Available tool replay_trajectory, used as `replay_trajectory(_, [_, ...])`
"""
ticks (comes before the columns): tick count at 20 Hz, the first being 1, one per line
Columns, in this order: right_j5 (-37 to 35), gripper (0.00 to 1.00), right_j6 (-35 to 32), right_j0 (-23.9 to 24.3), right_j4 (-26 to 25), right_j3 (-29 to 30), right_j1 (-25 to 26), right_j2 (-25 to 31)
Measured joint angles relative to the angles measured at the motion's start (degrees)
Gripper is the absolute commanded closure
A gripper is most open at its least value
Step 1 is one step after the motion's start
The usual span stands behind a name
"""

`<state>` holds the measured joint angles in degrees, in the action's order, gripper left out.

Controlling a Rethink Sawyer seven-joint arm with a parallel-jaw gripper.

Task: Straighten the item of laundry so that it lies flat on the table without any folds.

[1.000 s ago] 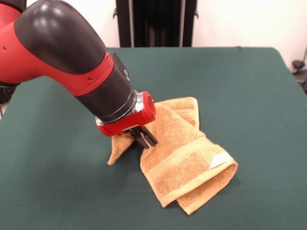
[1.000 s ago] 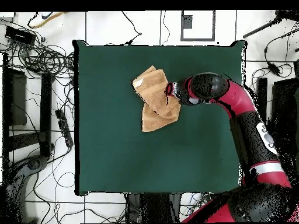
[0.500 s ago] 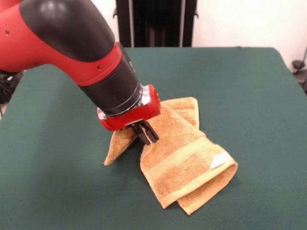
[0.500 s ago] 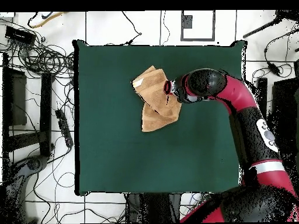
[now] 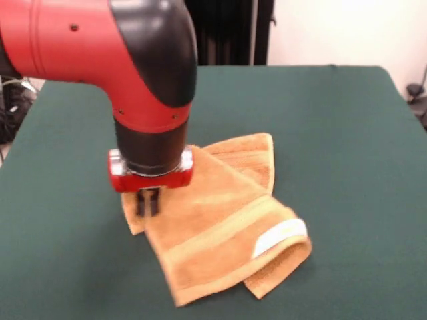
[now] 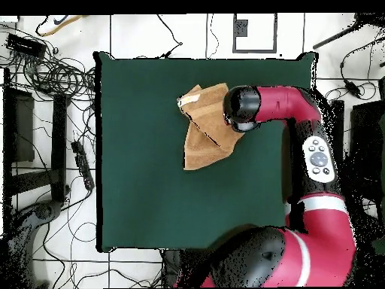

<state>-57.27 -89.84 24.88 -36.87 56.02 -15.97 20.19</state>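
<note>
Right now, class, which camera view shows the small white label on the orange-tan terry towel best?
The front view: the small white label lies in plain sight on the folded orange-tan terry towel near its closest end. In the overhead view the towel shows, but the label cannot be clearly made out.

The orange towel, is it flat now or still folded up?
Still folded. The orange-tan terry-cloth towel lies doubled over itself on the dark green table, layered edges showing near its white label.
</note>
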Motion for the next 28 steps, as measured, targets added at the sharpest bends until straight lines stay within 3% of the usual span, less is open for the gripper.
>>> replay_trajectory(6, [0.0,1.0,-0.1,-2.7,-4.4,-6.8,1.6,-5.0])
replay_trajectory(11, [0.0,1.0,-0.1,-1.8,-3.9,-11.5,2.9,-6.3])
replay_trajectory(17, [0.0,1.0,-0.1,-0.9,-2.7,-13.9,2.7,-6.7])
replay_trajectory(22, [0.0,1.0,-0.1,-4.2,-4.9,-15.1,1.7,-10.9])
replay_trajectory(28, [0.2,1.0,-0.1,-6.3,-5.4,-15.9,0.8,-12.0])
